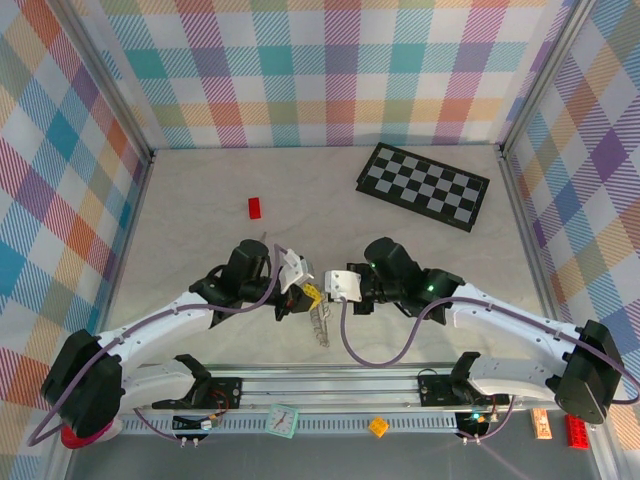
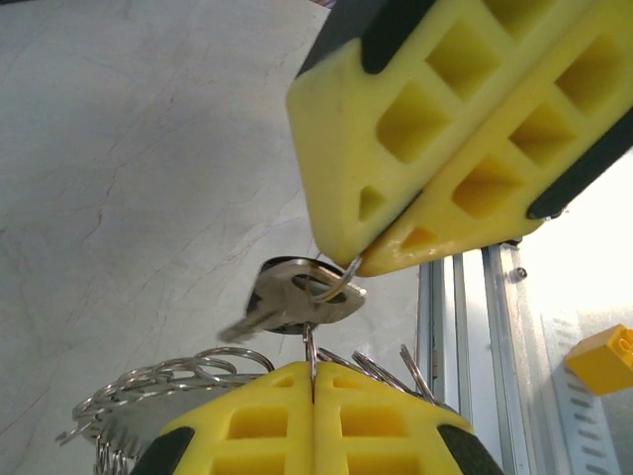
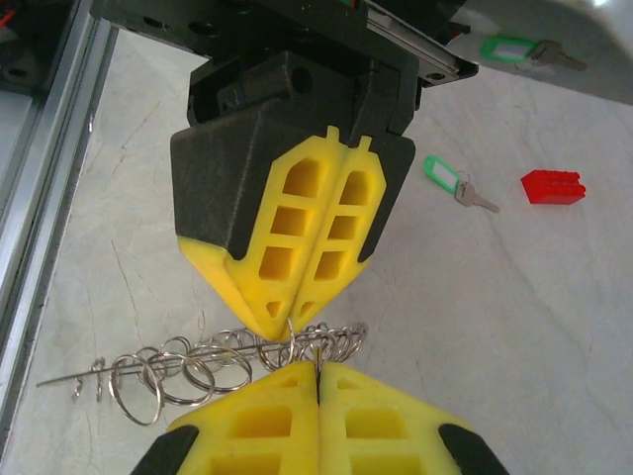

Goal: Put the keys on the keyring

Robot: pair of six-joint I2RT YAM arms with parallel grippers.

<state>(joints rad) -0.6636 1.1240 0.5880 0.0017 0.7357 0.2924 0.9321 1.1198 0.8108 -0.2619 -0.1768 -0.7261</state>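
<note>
A pale marbled table (image 1: 200,220) sits inside plaid walls (image 1: 300,70), with a chequered board (image 1: 425,185) at 1 o'clock. The left gripper (image 2: 314,371) and right gripper (image 3: 318,368) each pinch tight on the keyring (image 3: 198,366) near 6 o'clock, its chain running 12 to 6 from above. A silver key (image 2: 287,302) hangs there, blade toward 8 o'clock

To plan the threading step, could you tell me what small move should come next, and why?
Probably twist the left fingers slightly to feed the silver key along the keyring: they and the right fingers pinch its wire, the key hanging between.
</note>
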